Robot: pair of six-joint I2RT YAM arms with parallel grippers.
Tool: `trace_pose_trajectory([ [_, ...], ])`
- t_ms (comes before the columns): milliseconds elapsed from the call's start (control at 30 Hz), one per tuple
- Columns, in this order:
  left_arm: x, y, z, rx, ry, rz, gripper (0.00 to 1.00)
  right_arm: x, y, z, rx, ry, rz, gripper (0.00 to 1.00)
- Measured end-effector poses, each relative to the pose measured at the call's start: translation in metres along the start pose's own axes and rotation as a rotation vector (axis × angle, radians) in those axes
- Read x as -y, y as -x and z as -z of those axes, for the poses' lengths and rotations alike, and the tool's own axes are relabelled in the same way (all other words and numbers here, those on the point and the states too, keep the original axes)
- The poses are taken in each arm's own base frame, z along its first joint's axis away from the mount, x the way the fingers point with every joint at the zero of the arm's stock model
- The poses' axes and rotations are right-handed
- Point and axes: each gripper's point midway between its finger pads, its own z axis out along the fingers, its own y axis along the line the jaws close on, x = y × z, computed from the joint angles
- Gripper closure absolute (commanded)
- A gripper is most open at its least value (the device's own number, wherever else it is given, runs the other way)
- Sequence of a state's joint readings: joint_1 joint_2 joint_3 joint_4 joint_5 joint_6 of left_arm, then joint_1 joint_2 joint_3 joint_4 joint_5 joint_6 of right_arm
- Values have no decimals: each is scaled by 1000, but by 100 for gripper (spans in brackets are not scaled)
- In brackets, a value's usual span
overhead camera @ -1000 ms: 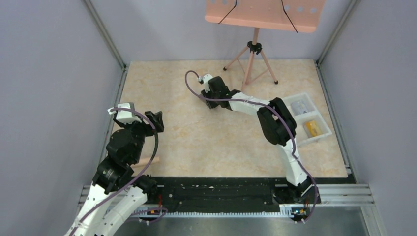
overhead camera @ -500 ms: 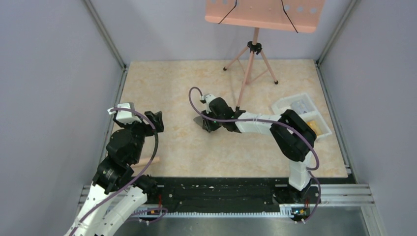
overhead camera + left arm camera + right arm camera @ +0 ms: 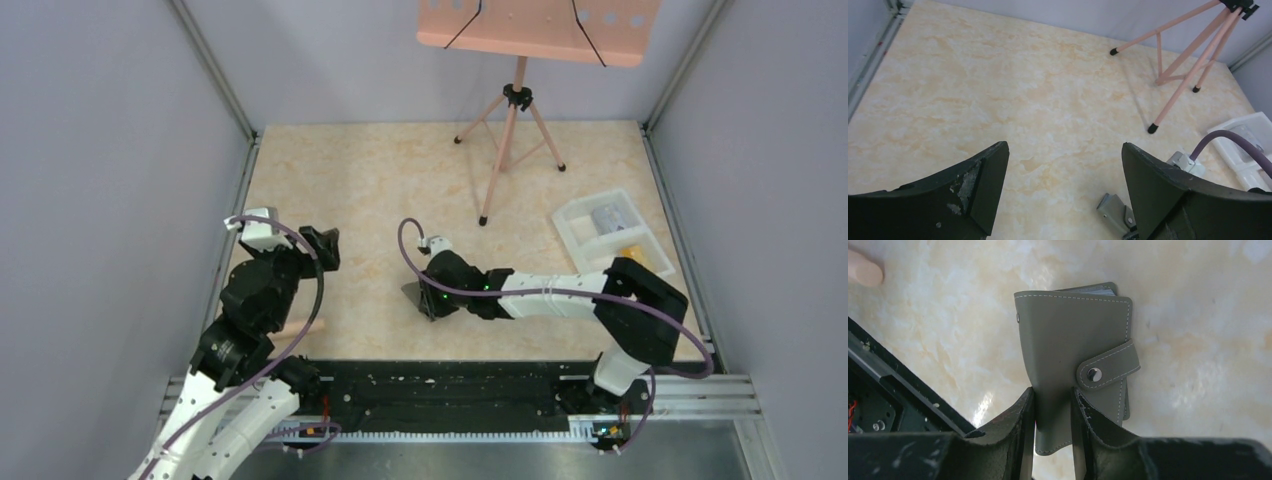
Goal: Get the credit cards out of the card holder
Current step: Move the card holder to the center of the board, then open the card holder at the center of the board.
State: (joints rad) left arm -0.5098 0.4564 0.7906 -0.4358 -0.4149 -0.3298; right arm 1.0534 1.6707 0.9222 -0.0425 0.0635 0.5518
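Observation:
The card holder (image 3: 1073, 340) is a dark grey folded wallet with its snap tab fastened. My right gripper (image 3: 1053, 395) is shut on its near edge and holds it over the table's near middle, as the top view shows (image 3: 415, 295). A thin pale edge (image 3: 1098, 288) shows at the holder's far end; I cannot tell if it is cards. My right gripper (image 3: 432, 300) points left. My left gripper (image 3: 322, 243) is open and empty to the left, above the table. The holder (image 3: 1115, 212) shows beside my left gripper's right finger, with the left gripper (image 3: 1063, 150) apart from it.
A white compartmented tray (image 3: 580, 212) at the right holds a pale grey item (image 3: 607, 215) and a yellow-orange item (image 3: 632, 253), too small to name. A pink tripod stand (image 3: 505, 130) is at the back. A peach rod (image 3: 300, 328) lies near the black front rail (image 3: 440, 380).
My right arm has pulled the card holder from the far middle of the table towards the near edge. My left gripper has barely shifted.

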Motion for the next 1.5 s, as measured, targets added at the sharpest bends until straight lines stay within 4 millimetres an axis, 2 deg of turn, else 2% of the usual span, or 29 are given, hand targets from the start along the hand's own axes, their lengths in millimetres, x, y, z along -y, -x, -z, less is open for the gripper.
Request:
trace_pose_trajectory([
  [100, 8, -11, -1, -51, -36, 26, 14, 5, -16, 16, -4, -40, -73, 70],
  [200, 18, -31, -2, -141, -76, 46, 17, 11, -29, 35, -1, -76, -149, 61],
  [333, 37, -59, -4, -278, -149, 79, 20, 5, -40, 58, -7, -66, -197, 53],
  [400, 47, -72, -5, -343, -187, 98, 21, 1, -34, 70, 18, -48, -213, 51],
  [567, 67, -113, -3, -491, -274, 178, 24, 0, -12, 87, 110, -37, -218, 58],
  [700, 70, -159, 2, -620, -294, 251, 25, 6, -15, 83, 101, -66, -194, 63],
  [867, 69, -195, 8, -725, -283, 312, 25, 14, -29, 69, 53, -107, -181, 64],
  [1300, 77, -208, 10, -774, -305, 366, 26, 35, -55, 43, -16, -209, -156, 67],
  [1367, 77, -211, 10, -778, -307, 371, 26, 35, -53, 42, -9, -211, -156, 72],
  [1500, 77, -216, 12, -792, -309, 387, 28, 35, -51, 41, 2, -213, -158, 93],
])
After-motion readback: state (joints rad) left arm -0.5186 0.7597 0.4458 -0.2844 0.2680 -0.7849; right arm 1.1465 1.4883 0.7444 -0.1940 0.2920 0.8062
